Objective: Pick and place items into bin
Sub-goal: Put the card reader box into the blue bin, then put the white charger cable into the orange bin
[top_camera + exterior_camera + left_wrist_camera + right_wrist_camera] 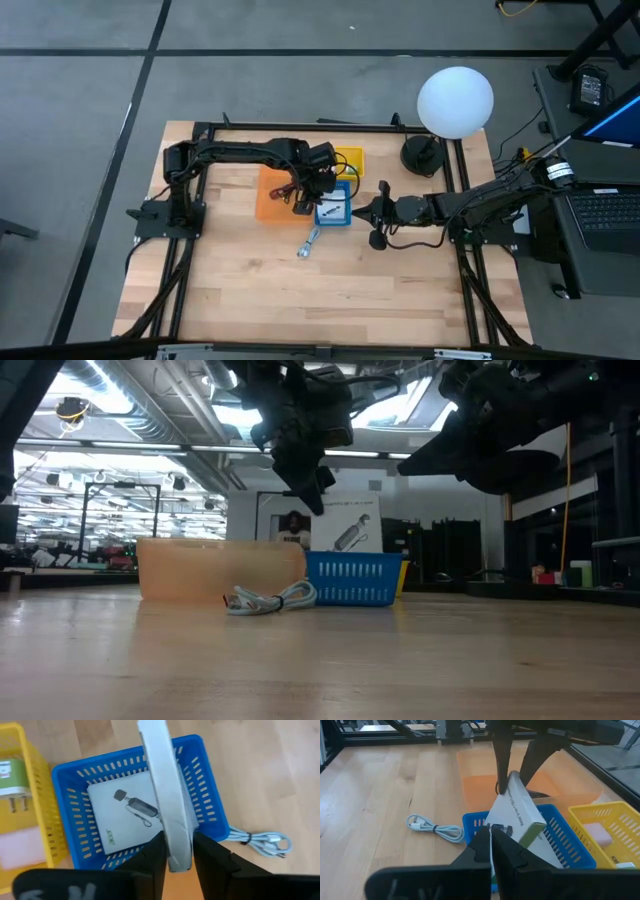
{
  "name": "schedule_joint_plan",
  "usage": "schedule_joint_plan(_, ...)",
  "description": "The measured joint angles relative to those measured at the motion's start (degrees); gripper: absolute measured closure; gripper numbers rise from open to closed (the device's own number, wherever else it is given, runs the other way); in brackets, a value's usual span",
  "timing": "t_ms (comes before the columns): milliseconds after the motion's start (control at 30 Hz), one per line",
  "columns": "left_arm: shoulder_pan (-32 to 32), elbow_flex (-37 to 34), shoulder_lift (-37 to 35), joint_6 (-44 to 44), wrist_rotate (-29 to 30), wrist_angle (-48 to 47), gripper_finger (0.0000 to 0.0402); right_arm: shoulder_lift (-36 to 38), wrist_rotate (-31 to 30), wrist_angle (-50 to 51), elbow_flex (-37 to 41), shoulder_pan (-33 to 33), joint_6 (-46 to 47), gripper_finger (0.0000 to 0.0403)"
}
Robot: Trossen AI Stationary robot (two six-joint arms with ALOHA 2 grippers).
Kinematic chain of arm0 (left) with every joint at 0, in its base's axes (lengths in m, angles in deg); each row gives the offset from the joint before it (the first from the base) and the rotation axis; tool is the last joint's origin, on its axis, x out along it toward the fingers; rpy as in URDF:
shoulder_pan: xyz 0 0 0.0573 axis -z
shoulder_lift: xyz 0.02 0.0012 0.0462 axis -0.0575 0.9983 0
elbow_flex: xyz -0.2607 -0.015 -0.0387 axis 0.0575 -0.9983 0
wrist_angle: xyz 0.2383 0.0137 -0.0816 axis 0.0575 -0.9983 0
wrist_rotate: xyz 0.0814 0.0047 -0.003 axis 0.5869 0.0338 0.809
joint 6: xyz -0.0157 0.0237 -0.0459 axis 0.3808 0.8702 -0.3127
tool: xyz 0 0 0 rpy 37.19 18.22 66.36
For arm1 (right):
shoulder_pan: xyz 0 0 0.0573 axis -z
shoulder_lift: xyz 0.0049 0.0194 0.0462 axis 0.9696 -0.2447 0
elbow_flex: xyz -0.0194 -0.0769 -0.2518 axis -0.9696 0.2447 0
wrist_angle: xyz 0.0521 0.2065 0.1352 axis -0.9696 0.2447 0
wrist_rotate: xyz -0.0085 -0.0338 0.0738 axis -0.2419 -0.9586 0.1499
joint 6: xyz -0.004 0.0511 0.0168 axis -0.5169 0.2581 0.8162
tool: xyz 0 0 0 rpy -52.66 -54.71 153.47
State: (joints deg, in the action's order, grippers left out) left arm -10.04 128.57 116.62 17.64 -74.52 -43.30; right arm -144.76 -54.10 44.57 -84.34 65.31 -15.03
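My left gripper [177, 855] hangs over the blue basket [65, 775] and is shut on a flat white box [167, 795]. The right wrist view shows this box [517, 812] tilted. A second white box with a printed picture [125, 815] lies flat in the blue basket. A coiled pale cable [308, 243] lies on the table near the basket. My right gripper [362, 212] hovers just right of the blue basket, fingers shut and touching nothing I can see. My left gripper pinches the white box between its two fingers at its upper narrow edge [177, 852], coming from above and pointing down. The box hangs tilted below the fingers, with its lower end down at the blue basket. My right gripper hides whether it rests there.
An orange bin [272, 192] stands left of the blue basket. A yellow basket [30, 820], holding a green plug and a pale pink block, stands on the blue basket's far side. A white globe lamp [455, 100] stands at the far right. Bare wood lies toward the near edge.
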Motion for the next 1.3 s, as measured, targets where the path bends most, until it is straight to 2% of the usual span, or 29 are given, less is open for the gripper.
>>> schedule_joint_plan(167, 0.8, 0.0, 0.0, 0.0, 4.8, 0.2, 0.0282, 0.0, 0.0, 0.0, 0.0, 0.0, 0.0, 0.0403)
schedule_joint_plan(333, 1.0, 0.0, 0.0, 0.7, 5.8, 0.9, 0.026, 0.0, 0.0, 0.0, 0.0, 0.0, 0.0, 0.0403)
schedule_joint_plan(567, 1.0, 0.0, 0.0, 3.5, 15.5, 2.2, 0.0254, 0.0, 0.0, 0.0, 0.0, 0.0, 0.0, 0.0403)
schedule_joint_plan(700, 1.0, 0.0, 0.0, 5.4, 18.9, 2.2, 0.0254, 0.0, 0.0, 0.5, 0.0, 0.0, 0.0, 0.0403)
schedule_joint_plan(1000, 1.3, 1.0, -3.1, 5.9, 19.6, -1.1, 0.0262, 0.0, 0.0, 0.7, 0.0, 0.0, -0.3, 0.0403)
schedule_joint_plan(1300, 2.5, 1.0, -11.3, -0.5, 19.5, -7.1, 0.0281, 0.0, 0.0, 0.8, 0.0, 0.0, -0.3, 0.0403)
